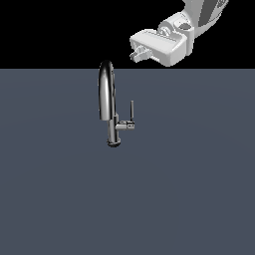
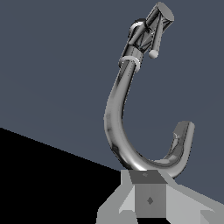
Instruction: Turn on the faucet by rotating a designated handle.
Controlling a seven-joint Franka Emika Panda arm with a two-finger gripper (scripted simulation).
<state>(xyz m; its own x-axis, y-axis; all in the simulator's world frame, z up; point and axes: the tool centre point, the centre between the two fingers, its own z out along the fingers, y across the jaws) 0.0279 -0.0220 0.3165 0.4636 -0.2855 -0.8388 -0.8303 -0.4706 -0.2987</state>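
The chrome faucet (image 1: 106, 94) stands upright on the dark grey floor, its arched spout above a cylindrical body and a round dark base. The handle (image 1: 132, 110) is a thin dark rod pointing up from a short chrome side stub, on the exterior view's right of the body. My gripper (image 1: 136, 55) hovers above and to the exterior view's right of the spout, touching nothing. Its fingers look shut and empty. In the wrist view the gripper (image 2: 148, 194) sits just beyond the spout's arch (image 2: 117, 127), and the handle (image 2: 155, 40) shows far off near the base.
The flat dark grey floor (image 1: 189, 199) stretches all around the faucet. Nothing else stands on it. The white arm (image 1: 199, 20) comes in from the upper part of the exterior view's right.
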